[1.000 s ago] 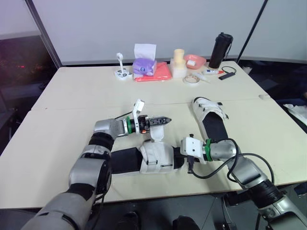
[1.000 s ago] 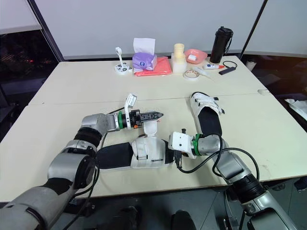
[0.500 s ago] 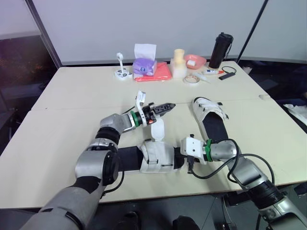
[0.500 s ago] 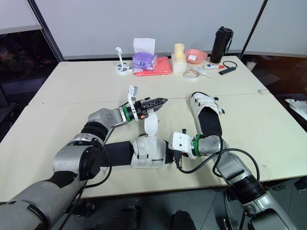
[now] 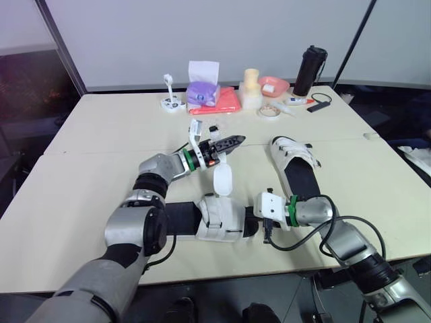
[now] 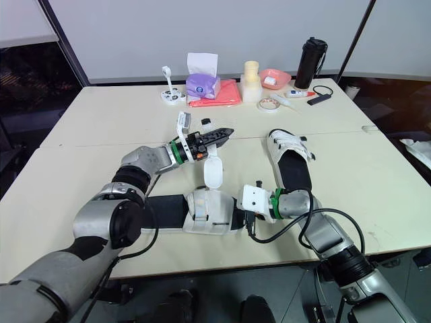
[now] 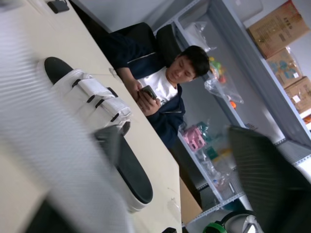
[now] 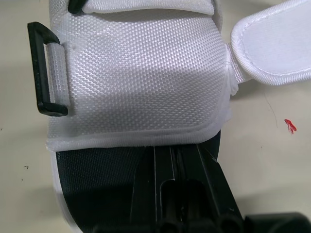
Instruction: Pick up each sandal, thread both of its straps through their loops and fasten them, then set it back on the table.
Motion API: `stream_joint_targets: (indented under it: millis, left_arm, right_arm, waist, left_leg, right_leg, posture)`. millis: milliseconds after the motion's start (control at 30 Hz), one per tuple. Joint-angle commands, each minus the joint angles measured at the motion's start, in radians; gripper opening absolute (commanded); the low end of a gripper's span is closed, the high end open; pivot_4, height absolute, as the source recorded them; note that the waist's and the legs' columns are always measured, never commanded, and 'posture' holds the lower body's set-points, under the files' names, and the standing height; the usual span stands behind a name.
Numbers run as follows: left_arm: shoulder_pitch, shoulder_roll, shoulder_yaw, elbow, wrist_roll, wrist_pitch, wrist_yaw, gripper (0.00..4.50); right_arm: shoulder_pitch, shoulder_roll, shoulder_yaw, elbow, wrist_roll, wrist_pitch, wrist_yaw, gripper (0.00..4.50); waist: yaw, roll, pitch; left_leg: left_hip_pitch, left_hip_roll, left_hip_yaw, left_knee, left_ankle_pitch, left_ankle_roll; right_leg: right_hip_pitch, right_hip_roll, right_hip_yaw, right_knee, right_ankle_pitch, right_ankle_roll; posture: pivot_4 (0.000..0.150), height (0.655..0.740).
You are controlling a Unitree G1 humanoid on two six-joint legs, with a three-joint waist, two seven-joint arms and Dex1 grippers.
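Observation:
The near sandal [image 5: 219, 219], white upper on a black sole, lies flat close to the table's front edge. Its loose white strap [image 5: 222, 180] stands up from it. My left gripper [image 5: 232, 140] is around that strap, fingers apart in the left wrist view, with the strap between them. My right gripper [image 8: 179, 162] is shut on the sandal's black sole at its right end [image 5: 254, 224]. A black loop [image 8: 46, 75] sits on the white upper. The second sandal [image 5: 296, 165] lies flat to the right, its straps fastened.
At the far edge stand a purple tissue box [image 5: 202, 93], a red cloth [image 5: 225, 104], a cream bottle [image 5: 251, 91], a pink bowl [image 5: 274, 85], a tape roll [image 5: 269, 112] and a black tumbler [image 5: 309, 70]. A seated person [image 7: 170, 82] is beyond the table.
My left gripper has risen and moved away from the near sandal, and its fingers have closed a little. The strap now stands taller. The right gripper has stayed put.

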Motion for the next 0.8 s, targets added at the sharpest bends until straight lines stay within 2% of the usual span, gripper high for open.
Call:
stream_joint_targets:
  millis: [33,133,267,367,467,800]
  left_arm:
    - [-0.007,0.012,-0.036,-0.078,0.007,-0.005,-0.049,1.53]
    - [0.033,0.018,-0.094,-0.162,0.025,-0.015,-0.098,0.02]
    - [0.124,0.028,-0.197,-0.351,0.044,-0.026,-0.17,0.02]
    - [0.26,0.07,-0.33,-0.58,0.1,-0.109,-0.23,0.02]
    - [0.357,0.116,-0.397,-0.724,0.125,-0.171,-0.249,0.02]
    - [0.489,0.206,-0.489,-1.0,0.149,-0.335,-0.268,0.02]
  right_arm:
    - [0.036,-0.021,0.034,0.072,-0.064,0.053,0.006,0.0]
    - [0.034,-0.02,0.035,0.074,-0.063,0.052,0.007,0.0]
    - [0.032,-0.021,0.036,0.076,-0.063,0.051,0.009,0.0]
    - [0.033,-0.022,0.038,0.075,-0.063,0.051,0.011,0.0]
    - [0.034,-0.021,0.04,0.073,-0.062,0.051,0.011,0.0]
    - [0.041,-0.019,0.045,0.07,-0.066,0.05,0.017,0.0]
  waist:
    - [0.0,0.0,0.0]
    - [-0.001,0.0,0.0]
    - [-0.001,0.0,0.0]
    - [-0.002,0.001,0.0]
    - [0.0,0.001,0.0]
    - [0.002,0.001,-0.001]
  left_leg:
    - [0.0,0.0,0.0,0.0,0.0,0.0]
    - [0.0,0.0,0.0,0.0,0.0,0.0]
    - [0.0,0.0,0.0,0.0,0.0,0.0]
    - [0.0,0.001,0.001,0.0,0.0,0.0]
    - [0.0,0.001,0.001,0.0,0.0,0.0]
    - [0.0,0.001,-0.003,0.0,0.0,0.0]
  right_leg:
    - [0.0,0.0,0.0,0.0,0.0,0.0]
    - [0.0,0.0,0.0,0.0,0.0,0.0]
    - [0.0,0.0,0.0,0.0,0.0,0.0]
    - [0.0,0.0,0.001,0.0,0.0,-0.001]
    - [0.0,0.0,0.001,0.0,0.0,-0.001]
    - [0.0,0.0,0.002,0.0,0.0,-0.002]
  posture:
    - [0.15,0.74]
    - [0.15,0.74]
    - [0.15,0.74]
    - [0.15,0.74]
    - [0.15,0.74]
    - [0.15,0.74]
